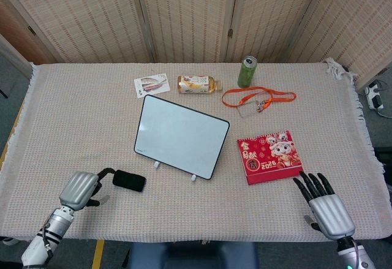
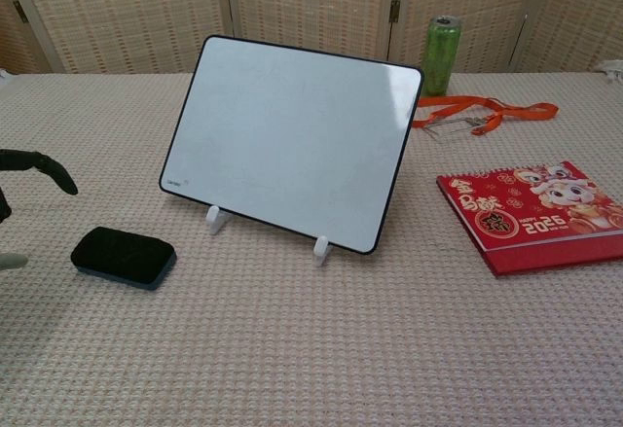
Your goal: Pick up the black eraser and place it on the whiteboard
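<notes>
Woven folding screens [image 1: 184, 11] are standing all along the back, tan with pale wooden frames and small hinges showing between panels. A table [image 1: 73, 116] is taking up most of the shot, wearing a beige knit cloth [image 2: 292, 369] with fringe hanging off the sides. Grey floor [image 1: 9, 79] is peeking out at both sides, with a power strip [image 1: 375, 97] lying on it. Even, soft light.

Black eraser [image 1: 129, 181], white black-rimmed whiteboard [image 1: 180, 136], red calendar [image 1: 269, 156], green can [image 1: 247, 72], orange lanyard [image 1: 257, 97]
</notes>
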`<action>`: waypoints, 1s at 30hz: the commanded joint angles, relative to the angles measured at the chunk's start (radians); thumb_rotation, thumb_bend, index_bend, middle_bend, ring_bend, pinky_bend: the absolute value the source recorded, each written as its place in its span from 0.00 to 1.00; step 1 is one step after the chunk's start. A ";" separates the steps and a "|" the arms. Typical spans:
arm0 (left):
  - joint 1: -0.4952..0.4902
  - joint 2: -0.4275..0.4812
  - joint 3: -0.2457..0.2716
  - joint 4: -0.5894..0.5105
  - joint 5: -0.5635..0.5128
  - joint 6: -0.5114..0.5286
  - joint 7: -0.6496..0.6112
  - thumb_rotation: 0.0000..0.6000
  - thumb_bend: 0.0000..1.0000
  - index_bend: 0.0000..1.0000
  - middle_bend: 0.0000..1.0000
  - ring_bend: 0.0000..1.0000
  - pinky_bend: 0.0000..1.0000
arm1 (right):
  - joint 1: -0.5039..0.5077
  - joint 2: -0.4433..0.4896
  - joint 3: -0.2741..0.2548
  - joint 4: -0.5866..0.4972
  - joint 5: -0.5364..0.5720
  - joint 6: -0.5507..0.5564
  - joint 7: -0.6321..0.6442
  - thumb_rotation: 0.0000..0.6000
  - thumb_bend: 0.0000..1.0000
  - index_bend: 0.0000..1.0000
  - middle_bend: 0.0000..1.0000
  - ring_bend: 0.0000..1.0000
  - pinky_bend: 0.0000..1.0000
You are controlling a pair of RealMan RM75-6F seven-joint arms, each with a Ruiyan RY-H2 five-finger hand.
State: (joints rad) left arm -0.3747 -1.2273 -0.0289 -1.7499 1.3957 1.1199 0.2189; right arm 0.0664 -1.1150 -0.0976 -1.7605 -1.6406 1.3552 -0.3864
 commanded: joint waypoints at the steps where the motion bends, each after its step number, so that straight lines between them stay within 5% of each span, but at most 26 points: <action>1: -0.037 -0.053 -0.041 -0.016 -0.103 -0.023 0.131 1.00 0.28 0.36 1.00 1.00 1.00 | 0.000 0.001 -0.001 0.000 -0.005 0.002 0.002 1.00 0.26 0.00 0.00 0.00 0.00; 14: -0.131 -0.140 -0.075 0.020 -0.315 -0.095 0.296 1.00 0.28 0.32 1.00 1.00 1.00 | -0.002 0.008 -0.002 0.002 -0.017 0.012 0.024 1.00 0.26 0.00 0.00 0.00 0.00; 30: -0.192 -0.196 -0.056 0.066 -0.420 -0.115 0.370 1.00 0.29 0.36 1.00 1.00 1.00 | -0.008 0.017 -0.005 0.001 -0.035 0.029 0.041 1.00 0.26 0.00 0.00 0.00 0.00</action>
State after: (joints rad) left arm -0.5611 -1.4201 -0.0862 -1.6885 0.9843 1.0093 0.5846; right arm 0.0584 -1.0977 -0.1030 -1.7596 -1.6755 1.3836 -0.3455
